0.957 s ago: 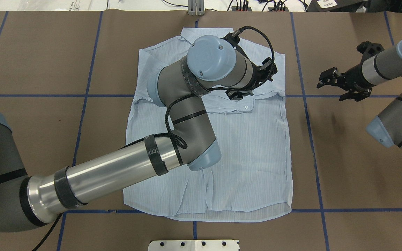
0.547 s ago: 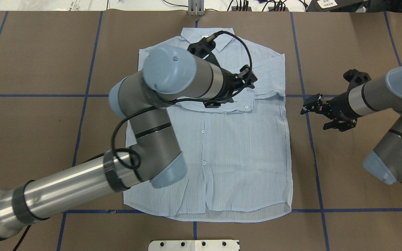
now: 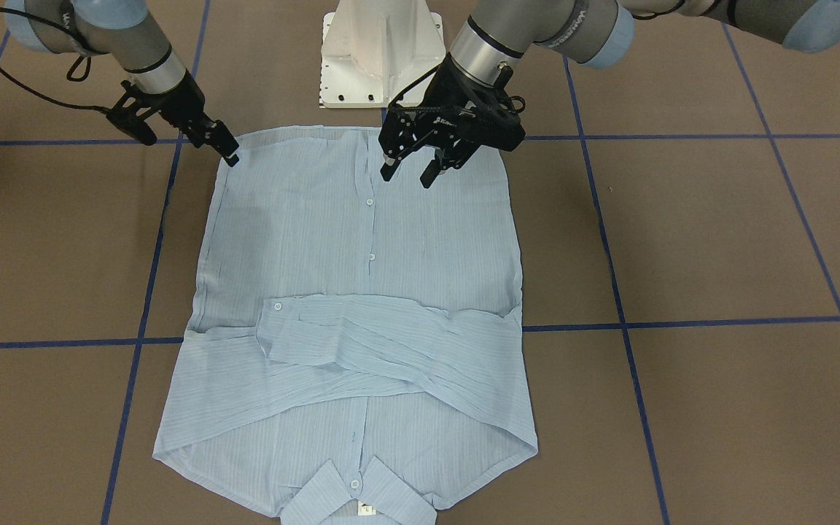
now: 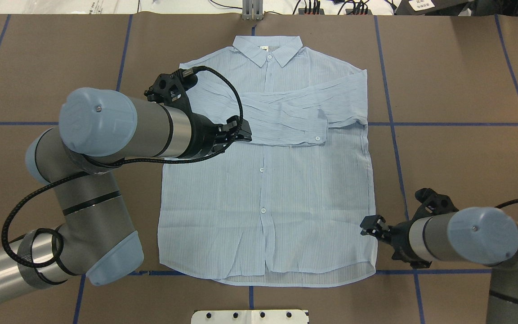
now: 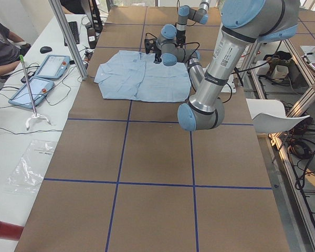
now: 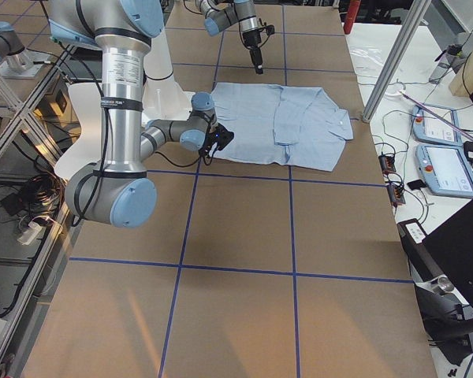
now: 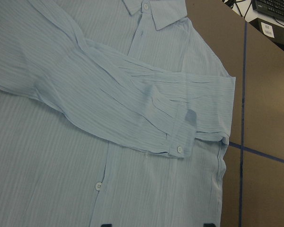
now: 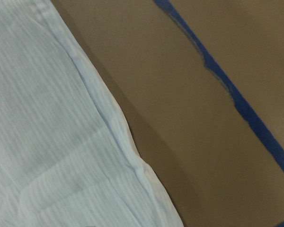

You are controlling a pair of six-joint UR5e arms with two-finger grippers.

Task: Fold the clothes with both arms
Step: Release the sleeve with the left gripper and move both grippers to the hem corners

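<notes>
Sleeves done, arms regroup: the light-blue shirt [image 4: 268, 193] lay flat and buttoned at the middle of the bench [image 4: 466, 67], collar far, hem near, both sleeves [image 4: 286, 112] already crossed over the chest. Within the last second the left arm [image 4: 119, 130] had swung left to above the middle of the shirt, the left tool [image 3: 407, 173] spread and empty above the cloth. The right arm [image 4: 479, 234] had dropped from beside the right shoulder to the near right corner, the right tool [image 3: 192, 149] spread, one finger at the corner's edge, nothing pinched. The sleeve stage looked finished; both arms appeared to be lining up for the body fold.
</notes>
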